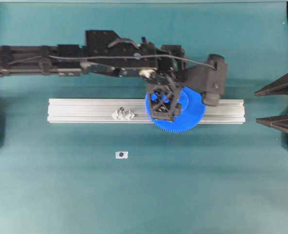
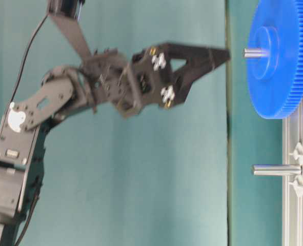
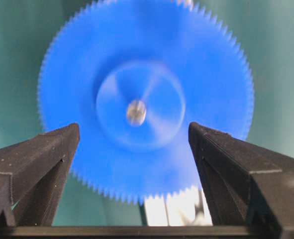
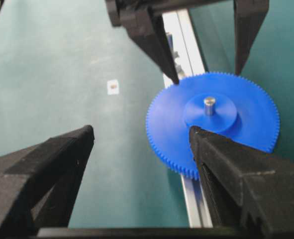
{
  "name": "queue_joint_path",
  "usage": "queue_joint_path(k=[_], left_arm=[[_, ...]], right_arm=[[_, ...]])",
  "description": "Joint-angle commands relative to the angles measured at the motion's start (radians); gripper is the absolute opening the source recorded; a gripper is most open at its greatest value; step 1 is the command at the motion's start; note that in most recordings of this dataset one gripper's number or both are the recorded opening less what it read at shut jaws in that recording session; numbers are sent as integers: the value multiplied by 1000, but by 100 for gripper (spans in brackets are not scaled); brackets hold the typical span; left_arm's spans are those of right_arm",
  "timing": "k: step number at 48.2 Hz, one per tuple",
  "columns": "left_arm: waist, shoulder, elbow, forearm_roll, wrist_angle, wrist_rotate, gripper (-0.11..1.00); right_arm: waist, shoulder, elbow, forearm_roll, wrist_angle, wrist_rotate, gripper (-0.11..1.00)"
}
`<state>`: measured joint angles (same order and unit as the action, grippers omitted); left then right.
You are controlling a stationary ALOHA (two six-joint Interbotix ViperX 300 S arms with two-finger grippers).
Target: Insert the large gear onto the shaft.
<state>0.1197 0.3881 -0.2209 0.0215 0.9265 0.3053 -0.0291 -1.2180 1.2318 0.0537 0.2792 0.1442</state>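
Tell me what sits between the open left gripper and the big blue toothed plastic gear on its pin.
Nothing: in the table-level view, only bare teal backdrop separates the left gripper from the blue gear.

Even, bright light falls across the counter, with only faint shadows and no glare. The left wrist view is soft: the gear beyond the left pincer is smeared with blur. In the table-level view that pincer looks slightly blurred.
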Motion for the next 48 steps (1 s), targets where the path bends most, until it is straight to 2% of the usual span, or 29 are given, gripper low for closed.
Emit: queue_joint_path(k=[1, 10, 20, 37, 48], left_arm=[[0, -78, 28, 2, -15, -2, 90], [0, -158, 132, 2, -92, -15, 90], [6, -279, 281, 2, -175, -91, 90], [5, -456, 460, 2, -232, -104, 90], [5, -543, 563, 2, -270, -103, 90]], right_arm=[[2, 6, -18, -2, -5, 8, 85], [0, 3, -12, -2, 0, 8, 85], [0, 2, -18, -2, 35, 8, 85], [-3, -9, -14, -2, 58, 11, 85], [-12, -31, -11, -2, 94, 43, 85]])
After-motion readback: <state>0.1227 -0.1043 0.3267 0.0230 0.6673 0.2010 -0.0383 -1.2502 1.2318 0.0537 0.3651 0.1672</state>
